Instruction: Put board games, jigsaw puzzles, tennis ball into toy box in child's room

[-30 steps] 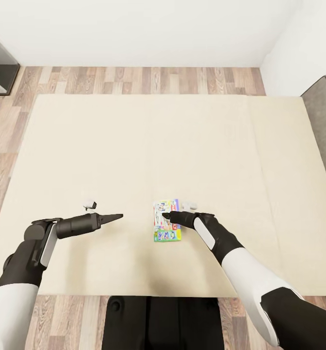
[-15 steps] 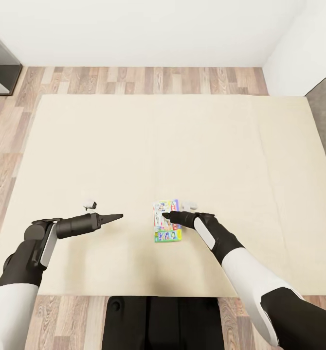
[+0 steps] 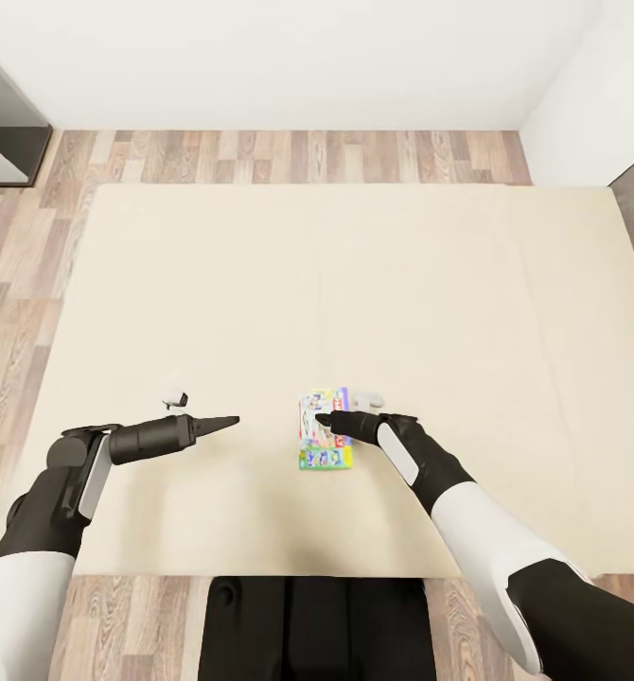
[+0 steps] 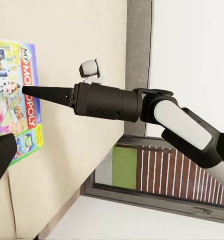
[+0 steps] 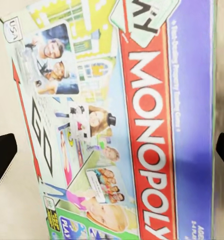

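A cream bed (image 3: 355, 284) spans the centre of the head view, with wood-plank floor (image 3: 260, 156) along the top under a white wall. A bright Monopoly board game (image 3: 319, 452) is held above the mattress just below centre. My right pincer (image 3: 323, 419) holds it, its dark fingertips (image 5: 1, 155) spread wide at either side of the box. My left pincer (image 3: 230, 419) points inward at lower left, holding nothing; whether it is parted I cannot tell.

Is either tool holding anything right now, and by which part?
The right tool holds the board game between its wide-spread fingers; the left tool is empty.
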Motion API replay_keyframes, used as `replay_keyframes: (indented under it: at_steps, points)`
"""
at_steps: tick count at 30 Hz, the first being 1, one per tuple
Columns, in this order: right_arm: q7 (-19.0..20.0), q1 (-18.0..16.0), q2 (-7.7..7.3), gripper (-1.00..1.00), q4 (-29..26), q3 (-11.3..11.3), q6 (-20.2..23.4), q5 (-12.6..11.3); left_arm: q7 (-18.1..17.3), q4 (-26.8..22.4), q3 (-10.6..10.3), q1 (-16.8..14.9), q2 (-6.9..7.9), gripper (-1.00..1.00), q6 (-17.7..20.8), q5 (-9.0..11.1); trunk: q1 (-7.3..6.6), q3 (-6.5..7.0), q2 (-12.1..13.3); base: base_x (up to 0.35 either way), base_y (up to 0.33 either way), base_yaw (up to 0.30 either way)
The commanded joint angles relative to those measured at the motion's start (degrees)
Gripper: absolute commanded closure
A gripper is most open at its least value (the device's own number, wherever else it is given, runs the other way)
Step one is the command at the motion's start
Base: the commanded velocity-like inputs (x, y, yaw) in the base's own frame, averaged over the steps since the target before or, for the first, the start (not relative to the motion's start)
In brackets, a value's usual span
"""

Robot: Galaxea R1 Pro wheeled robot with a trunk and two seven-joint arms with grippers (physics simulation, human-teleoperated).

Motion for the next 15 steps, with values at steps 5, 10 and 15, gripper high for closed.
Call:
replay_keyframes:
  at_steps: [5,10,15]
  points:
    - [0.05,-0.03,0.00,-1.00,-0.04,0.03,0.24,-0.11,-0.07,-0.02,0.00,-0.01,0.03,-1.00,0.56,0.12,0.03,-0.06,-0.09,0.000,0.166,0.000]
    - [0.05,-0.03,0.00,-1.00,-0.04,0.04,0.25,-0.12,-0.08,0.00,0.00,-0.01,0.04,-1.00,0.56,0.11,0.03,-0.06,-0.09,0.000,0.166,0.000]
    - [0.05,-0.03,0.00,-1.00,-0.04,0.05,0.25,-0.10,-0.12,-0.01,0.00,-0.01,0.04,-1.00,0.56,0.16,0.03,-0.06,-0.09,0.000,0.163,0.000]
